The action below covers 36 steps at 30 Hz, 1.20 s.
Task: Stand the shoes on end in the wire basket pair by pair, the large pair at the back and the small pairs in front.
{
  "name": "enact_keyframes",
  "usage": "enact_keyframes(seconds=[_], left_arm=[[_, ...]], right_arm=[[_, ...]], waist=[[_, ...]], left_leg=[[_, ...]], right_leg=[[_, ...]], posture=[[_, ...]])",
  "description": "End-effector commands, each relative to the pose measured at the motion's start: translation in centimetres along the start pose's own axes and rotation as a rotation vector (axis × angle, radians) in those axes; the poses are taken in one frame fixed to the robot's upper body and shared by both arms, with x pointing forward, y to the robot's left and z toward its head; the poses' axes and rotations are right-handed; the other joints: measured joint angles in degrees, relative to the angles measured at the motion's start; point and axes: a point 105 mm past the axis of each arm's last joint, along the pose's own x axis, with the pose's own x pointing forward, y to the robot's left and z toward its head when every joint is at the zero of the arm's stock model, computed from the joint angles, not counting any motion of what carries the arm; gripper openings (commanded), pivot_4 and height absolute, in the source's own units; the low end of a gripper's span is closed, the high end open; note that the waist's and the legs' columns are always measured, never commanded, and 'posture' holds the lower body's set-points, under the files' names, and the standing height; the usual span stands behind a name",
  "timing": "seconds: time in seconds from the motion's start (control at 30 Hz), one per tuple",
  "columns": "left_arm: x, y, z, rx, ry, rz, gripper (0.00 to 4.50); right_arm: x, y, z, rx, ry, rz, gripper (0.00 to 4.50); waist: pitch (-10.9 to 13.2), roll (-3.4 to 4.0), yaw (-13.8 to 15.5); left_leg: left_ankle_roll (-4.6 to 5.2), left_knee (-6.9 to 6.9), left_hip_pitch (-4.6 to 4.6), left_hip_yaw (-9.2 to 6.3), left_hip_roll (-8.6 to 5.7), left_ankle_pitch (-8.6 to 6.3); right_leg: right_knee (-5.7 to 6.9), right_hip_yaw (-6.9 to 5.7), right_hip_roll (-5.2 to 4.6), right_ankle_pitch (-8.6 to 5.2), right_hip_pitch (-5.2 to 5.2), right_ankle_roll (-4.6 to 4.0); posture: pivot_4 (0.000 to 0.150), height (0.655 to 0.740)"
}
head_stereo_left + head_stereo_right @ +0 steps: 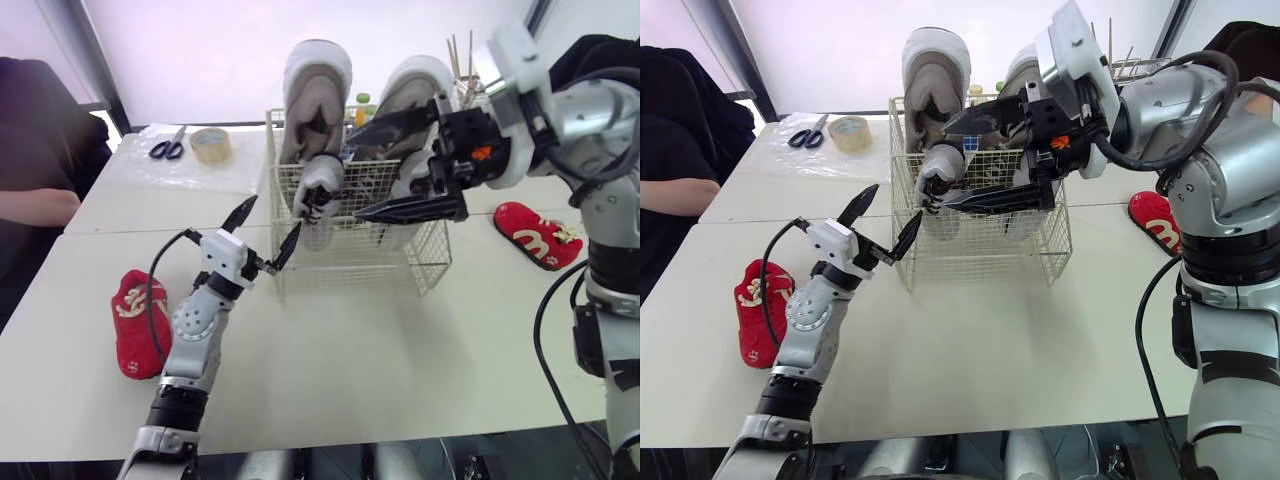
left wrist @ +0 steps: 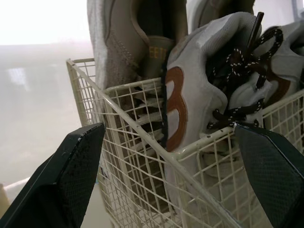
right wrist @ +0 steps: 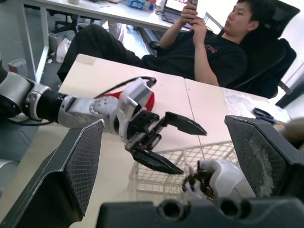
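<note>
**Basket part loaded; both claws empty; red pair outstanding**

I found the basket (image 1: pixel 340 272) in the middle of the table (image 1: pixel 380 350). The large pair (image 1: pixel 315 90) stood on end along its back wall, toes down and soles to the rear, as the task requires. A small white sneaker (image 1: pixel 320 185) with dark laces stood in front of them at the robot's left side. A second one appeared to stand beside it behind the right claw, though I could not confirm how it sat.

The right claw (image 1: pixel 352 175) hung over the front row of the basket, spread wide and gripping nothing. I judged that spacing was meant to clear the sneakers, not to take one. The left claw (image 1: pixel 276 212) was just outside the basket's front left corner, also spread wide and empty, with the wire corner in line between its fingers. It seemed placed to steady the basket or the near sneaker, but I saw no contact.

The red slippers lay flat on the table, well apart. One (image 1: pixel 135 320) was beside the left arm and the other (image 1: pixel 535 235) was to the right of the basket. I judged each was left for the arm on its own side, and the front row needs room for them.

Scissors (image 1: pixel 168 148) and tape (image 1: pixel 211 143) lay at the back left, clear of the work. A person (image 3: pixel 199 47) sat beside the table on the robot's left.
</note>
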Motion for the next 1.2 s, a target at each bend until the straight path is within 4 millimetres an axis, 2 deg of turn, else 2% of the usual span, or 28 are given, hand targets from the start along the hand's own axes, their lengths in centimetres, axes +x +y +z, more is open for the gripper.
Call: enact_keyframes(seconds=[0.03,0.2,0.43,0.5,0.63,0.7,0.77,0.83,0.87,1.07,1.13,1.2], left_arm=[[-0.3,1.8,2.8,0.019,-0.05,0.028,4.47],[-0.6,3.2,5.1,-0.084,-0.065,0.043,4.47],[-1.4,3.1,8.7,-0.303,-0.043,-0.074,4.47],[-1.7,3.6,9.7,-0.31,-0.021,-0.088,4.47],[-2.5,4.4,11.9,-0.323,0.046,-0.149,4.47],[-2.7,4.4,12.9,-0.329,0.073,-0.187,4.47],[-3.0,4.0,13.3,-0.332,0.145,-0.246,4.47],[-3.4,3.4,13.4,-0.364,0.22,-0.325,4.47],[-3.4,3.1,13.4,-0.377,0.243,-0.347,4.47],[-3.3,1.9,13.0,-0.414,0.275,-0.432,4.47],[-3.3,1.5,12.8,-0.421,0.287,-0.463,4.47],[-3.2,0.8,12.6,-0.422,0.291,-0.486,4.47]], right_arm=[[-0.3,-0.1,0.7,-0.04,-0.024,-0.008,4.5],[-0.1,-0.1,0.6,-0.04,-0.033,-0.004,4.5],[-0.1,-0.2,0.3,-0.041,-0.03,-0.006,4.5],[-0.5,-0.2,0.0,-0.034,-0.021,-0.024,4.5],[-2.8,-1.5,-0.5,0.004,0.001,-0.173,4.5],[-4.6,-2.7,-0.8,0.019,0.017,-0.303,4.5],[-7.4,-4.5,-1.6,0.027,0.067,-0.493,4.5],[-12.3,-7.0,-3.9,0.071,0.178,-0.785,4.5],[-13.8,-7.4,-4.7,0.084,0.212,-0.858,4.5],[-19.6,-6.9,-10.2,0.206,0.389,-1.07,4.5],[-22.1,-6.0,-13.1,0.287,0.475,-1.14,4.5],[-24.3,-5.0,-15.2,0.351,0.533,-1.195,4.5]], waist=[[0.03,0.01,-0.32],[0.03,0.01,-0.74],[0.25,-0.19,-0.84],[0.28,-0.2,-0.87],[0.45,-0.25,-0.72],[0.49,-0.28,-0.7],[0.51,-0.31,-0.71],[0.53,-0.31,-0.7],[0.54,-0.3,-0.62],[0.63,-0.15,-1.13],[0.67,-0.09,-1.11],[0.69,-0.06,-1.12]], left_leg=[[-0.03,-0.11,-0.02,-0.01,0.01,0.02],[-0.05,-0.1,-0.27,-0.02,0.01,0.02],[-0.05,-0.06,-0.32,-0.02,-0.01,0.02],[-0.05,-0.08,-0.32,-0.02,-0.01,0.02],[-0.08,-0.07,-0.32,-0.03,-0.01,0.04],[-0.08,-0.06,-0.32,-0.04,-0.03,0.04],[-0.08,-0.06,-0.32,-0.04,-0.05,0.04],[-0.09,-0.07,-0.32,-0.03,-0.07,0.04],[-0.1,-0.08,-0.32,-0.03,-0.09,0.05],[-0.21,-0.17,-0.32,0.03,-0.08,0.11],[-0.38,-0.25,-0.32,0.02,-0.05,0.23],[-0.49,-0.26,-0.32,0.02,-0.02,0.29]], right_leg=[[0.01,-0.01,0.01,0.01,-0.07,0.03],[0.0,-0.01,0.0,0.02,-0.28,0.04],[0.0,-0.01,0.0,-0.01,-0.31,-0.01],[0.01,-0.01,0.01,-0.01,-0.34,-0.01],[0.02,-0.01,0.02,-0.02,-0.37,-0.03],[0.0,-0.02,0.02,-0.03,-0.53,-0.04],[-0.01,-0.02,0.01,-0.03,-0.53,-0.05],[-0.02,-0.01,0.0,-0.03,-0.54,-0.06],[-0.03,-0.01,-0.01,-0.04,-0.54,-0.07],[0.02,0.01,0.0,-0.16,-0.41,-0.27],[0.04,0.0,0.02,-0.16,-0.44,-0.27],[0.05,0.0,0.04,-0.16,-0.44,-0.28]], posture=[[0.15,0.74],[0.15,0.74],[0.15,0.74],[0.15,0.74],[0.15,0.74],[0.15,0.74],[0.15,0.74],[0.15,0.74],[0.15,0.74],[0.15,0.74],[0.15,0.74],[0.15,0.74]])
